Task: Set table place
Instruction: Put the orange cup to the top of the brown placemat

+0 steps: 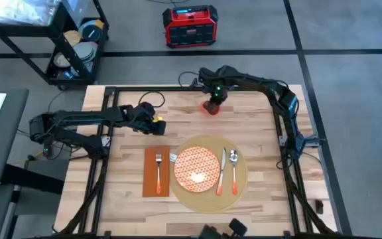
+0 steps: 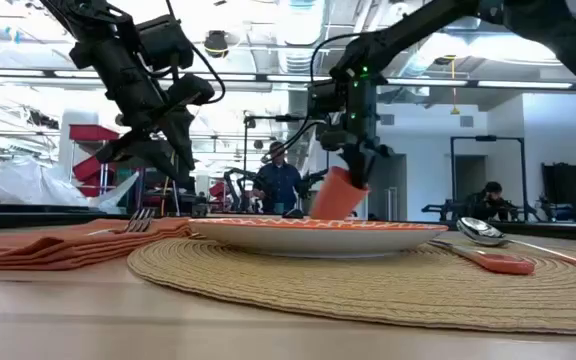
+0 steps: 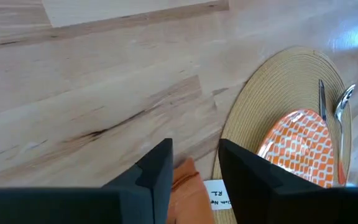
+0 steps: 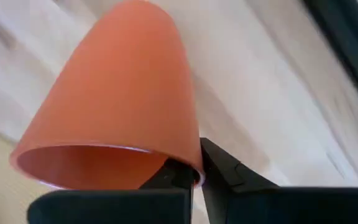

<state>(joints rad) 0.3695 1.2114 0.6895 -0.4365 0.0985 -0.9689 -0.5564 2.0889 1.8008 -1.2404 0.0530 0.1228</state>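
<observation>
Right wrist view shows the right gripper [image 4: 194, 171] pinching the rim of an orange cup [image 4: 114, 99], likely light, stiff and slippery, at 12 o'clock from the placemat [image 1: 241, 186] on the table [image 1: 125, 206], while the left gripper [image 3: 194, 165] hangs spread.

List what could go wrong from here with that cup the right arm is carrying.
1. The right gripper pinches only the rim of the orange cup, which hangs tilted; it could slip or swing.
2. Set down tilted, it may tip over on the table.
3. Near the placemat, it could knock the knife or spoon.
</observation>
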